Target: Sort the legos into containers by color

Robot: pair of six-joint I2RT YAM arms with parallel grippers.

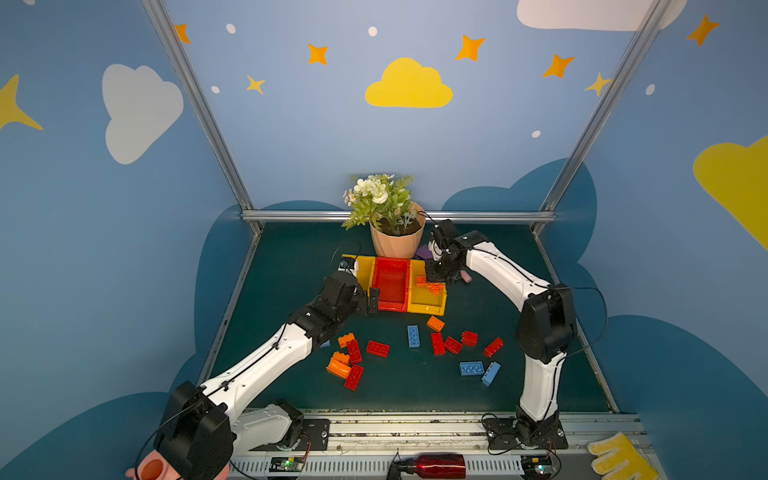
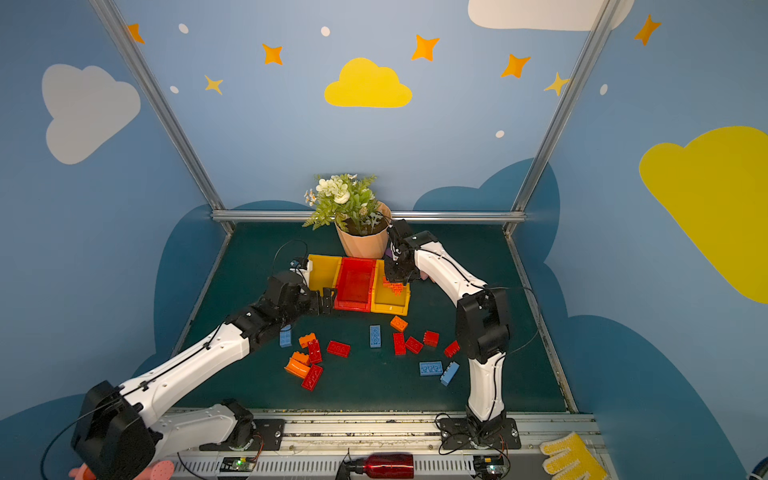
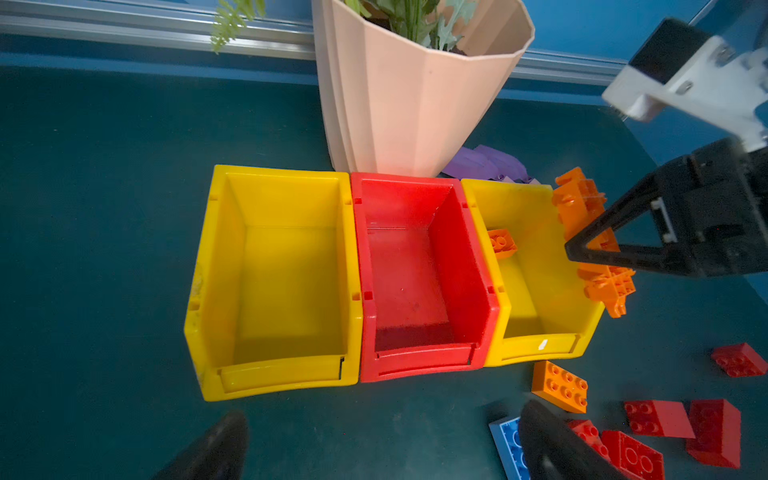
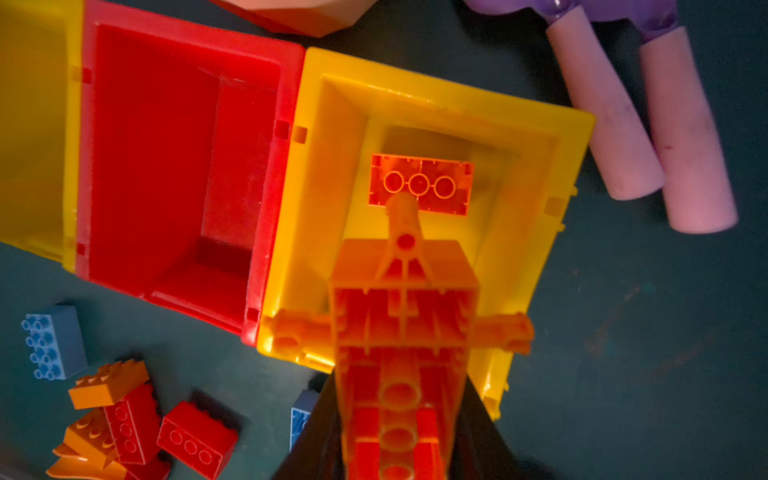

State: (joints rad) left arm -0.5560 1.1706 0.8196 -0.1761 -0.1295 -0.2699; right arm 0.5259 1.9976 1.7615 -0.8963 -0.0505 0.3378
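Three containers stand in a row: a yellow bin [image 1: 360,272], a red bin [image 1: 390,284] and a second yellow bin [image 1: 428,302]. My right gripper [image 4: 399,399] is shut on an odd-shaped orange lego [image 4: 403,316] and holds it over the second yellow bin [image 4: 536,174]. One orange brick [image 4: 419,185] lies inside that bin. My left gripper [image 3: 382,446] stands open and empty just in front of the bins. Loose legos lie on the mat nearer the front, among them a red brick [image 1: 377,348], a blue brick [image 1: 413,336] and an orange brick [image 1: 435,323].
A peach flower pot [image 1: 397,243] stands right behind the bins. Purple-and-pink toy shovels [image 4: 648,124] lie beside the second yellow bin. A red bottle [image 1: 440,465] and a yellow glove [image 1: 619,457] sit on the front rail.
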